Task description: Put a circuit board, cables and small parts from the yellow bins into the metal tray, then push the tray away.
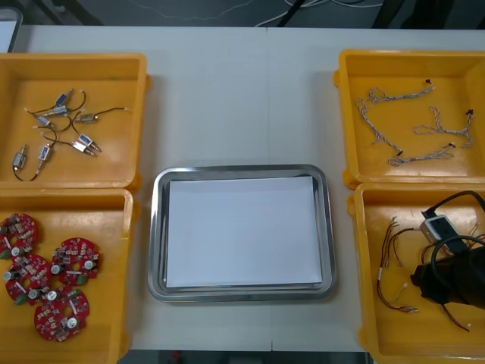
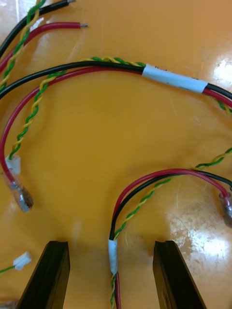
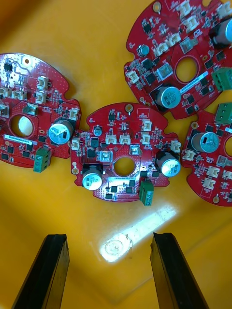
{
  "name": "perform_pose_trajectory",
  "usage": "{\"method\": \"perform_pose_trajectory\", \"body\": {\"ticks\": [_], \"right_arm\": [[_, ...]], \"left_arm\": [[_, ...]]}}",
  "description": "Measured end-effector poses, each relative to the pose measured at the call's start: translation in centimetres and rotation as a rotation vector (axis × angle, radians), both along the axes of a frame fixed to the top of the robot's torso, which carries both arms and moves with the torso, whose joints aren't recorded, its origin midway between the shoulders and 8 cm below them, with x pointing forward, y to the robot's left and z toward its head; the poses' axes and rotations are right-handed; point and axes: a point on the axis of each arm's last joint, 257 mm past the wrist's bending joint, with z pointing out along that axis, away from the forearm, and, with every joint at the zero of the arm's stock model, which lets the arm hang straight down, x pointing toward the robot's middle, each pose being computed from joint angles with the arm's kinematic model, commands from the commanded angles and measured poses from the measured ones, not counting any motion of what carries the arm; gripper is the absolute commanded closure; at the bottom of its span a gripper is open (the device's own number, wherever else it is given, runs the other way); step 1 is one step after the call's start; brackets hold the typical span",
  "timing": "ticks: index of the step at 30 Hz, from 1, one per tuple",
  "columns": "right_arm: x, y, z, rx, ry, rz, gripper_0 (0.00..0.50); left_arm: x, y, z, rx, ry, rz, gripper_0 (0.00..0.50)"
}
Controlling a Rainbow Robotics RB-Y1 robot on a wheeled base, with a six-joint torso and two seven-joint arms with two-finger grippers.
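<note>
My right gripper (image 2: 111,280) is open, low over the floor of the near right yellow bin (image 1: 368,303). A red, black and yellow-green cable (image 2: 145,186) with a white tape wrap runs between its fingers (image 2: 48,275). In the front view the right arm (image 1: 447,274) covers part of that bin's cables (image 1: 392,262). My left gripper (image 3: 108,277) is open above the near left bin's floor. A round red circuit board (image 3: 123,152) lies just beyond its fingertips, with other boards around it. The metal tray (image 1: 156,235), white inside, sits mid-table with nothing in it.
Several red boards (image 1: 45,280) lie in the near left bin. The far left bin (image 1: 144,114) holds small metal parts (image 1: 57,133). Twisted blue and white cables (image 1: 413,125) lie in the far right bin. Bare table stretches beyond the tray.
</note>
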Motion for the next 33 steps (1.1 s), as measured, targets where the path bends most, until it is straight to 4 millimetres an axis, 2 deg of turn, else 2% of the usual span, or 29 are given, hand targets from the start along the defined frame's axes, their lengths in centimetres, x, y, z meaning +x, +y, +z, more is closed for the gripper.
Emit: {"method": "perform_pose_trajectory", "body": {"ticks": [8,10,12,14,15,28,33], "right_arm": [[0.6,-0.1,-0.4,0.004,-0.023,-0.006,0.0],[0.6,-0.1,-0.3,0.004,-0.024,-0.006,0.114],[0.7,-0.1,-0.3,0.005,-0.027,-0.006,0.39],[0.7,-0.1,-0.3,0.005,-0.029,-0.006,0.469],[0.7,-0.1,-0.3,0.005,-0.029,-0.006,0.493],[0.7,0.0,-0.1,0.003,-0.027,-0.002,0.5],[-1.0,0.7,0.7,-0.017,0.031,0.025,0.5]], "left_arm": [[-0.1,-0.6,-1.4,0.011,0.008,-0.017,0.0],[-0.3,-0.6,-2.1,0.011,0.013,-0.015,0.0],[-0.3,-0.4,-3.0,0.017,0.017,-0.008,0.0],[-0.4,0.0,-3.8,0.035,0.023,-0.006,0.0],[-0.5,0.1,-4.1,0.042,0.027,-0.007,0.0],[-0.9,-0.2,-5.1,0.054,0.045,-0.021,0.0],[-0.6,-0.8,-5.4,0.053,0.046,-0.037,0.0]]}}
